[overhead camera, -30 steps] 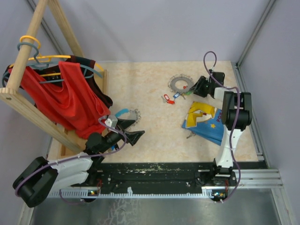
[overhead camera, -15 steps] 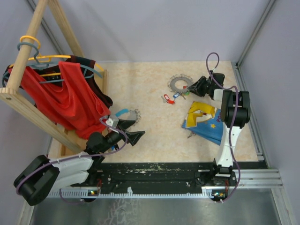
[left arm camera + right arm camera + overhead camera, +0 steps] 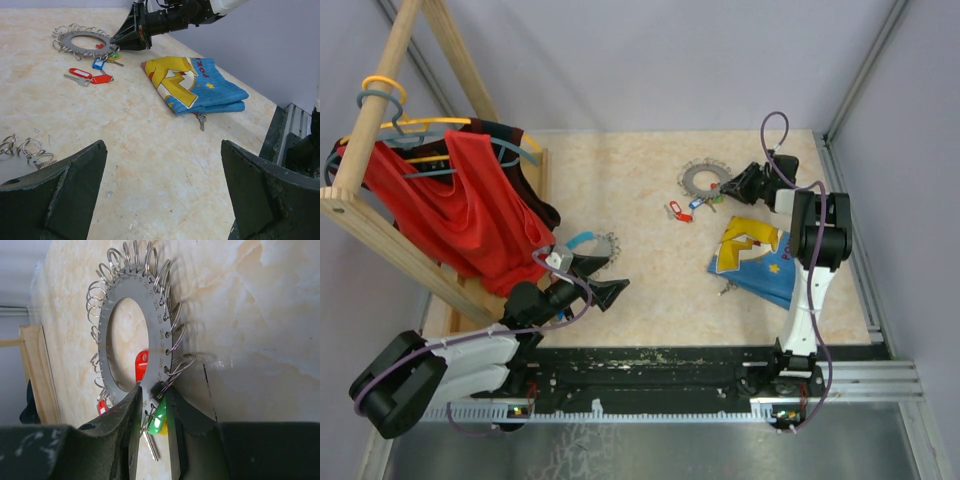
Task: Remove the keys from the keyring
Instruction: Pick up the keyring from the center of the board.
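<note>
The keyring (image 3: pixel 705 180) lies flat at the table's back, a grey disc (image 3: pixel 155 325) fringed with silver loops (image 3: pixel 86 41). Red-tagged keys (image 3: pixel 674 210) and a blue one (image 3: pixel 98 63) lie loose just in front of it. My right gripper (image 3: pixel 730 186) is at the ring's right rim. Its jaws (image 3: pixel 152 390) stand narrow around the rim, a loop and a green-tagged key (image 3: pixel 159 415). Whether they press on them does not show. My left gripper (image 3: pixel 605 275) hovers wide open over bare table (image 3: pixel 162 145), far from the ring.
A folded blue and yellow cloth (image 3: pixel 755 258) lies near the right arm, with a small key (image 3: pixel 201 120) at its front edge. A wooden rack with red garments (image 3: pixel 440 200) fills the left side. A second grey disc fringed with silver loops (image 3: pixel 25 149) lies by my left gripper.
My right gripper's jaws have narrowed around the ring's rim, and the wrist has shifted slightly. The left arm has not moved.
</note>
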{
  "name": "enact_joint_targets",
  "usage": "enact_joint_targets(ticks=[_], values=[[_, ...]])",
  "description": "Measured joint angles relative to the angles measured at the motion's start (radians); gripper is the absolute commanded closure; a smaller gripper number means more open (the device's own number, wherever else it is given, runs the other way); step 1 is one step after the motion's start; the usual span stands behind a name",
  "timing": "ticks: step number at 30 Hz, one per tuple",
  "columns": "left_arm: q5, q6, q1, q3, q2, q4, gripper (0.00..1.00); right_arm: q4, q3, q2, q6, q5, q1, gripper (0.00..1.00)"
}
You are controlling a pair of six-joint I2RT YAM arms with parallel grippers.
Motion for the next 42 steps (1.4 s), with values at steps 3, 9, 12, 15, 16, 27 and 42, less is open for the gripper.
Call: enact_joint_targets(ticks=[3,9,12,15,16,27,42], values=[[0.0,0.0,0.0,0.0,0.0,-0.002,0.0,0.003,0.0,0.0,0.004,-0.005,0.0,0.77],[0.003,0.0,0.0,0.0,0.0,-0.006,0.0,0.033,0.0,0.01,0.03,-0.022,-0.003,0.83],[0.006,0.0,0.0,0.0,-0.006,-0.012,0.0,0.045,0.0,0.013,0.047,-0.03,-0.007,0.87],[0.011,0.0,0.0,0.0,-0.02,-0.022,0.0,0.063,0.0,0.013,0.061,-0.036,-0.013,0.91],[0.011,-0.001,0.0,0.0,-0.025,-0.024,0.0,0.069,0.0,0.013,0.064,-0.037,-0.014,0.93],[0.079,0.0,0.0,0.0,-0.047,-0.062,0.01,0.15,-0.016,0.013,0.121,-0.066,-0.029,1.0],[0.165,0.054,-0.033,0.006,0.076,0.019,0.03,0.21,-0.101,-0.022,0.152,-0.092,-0.031,1.0]])
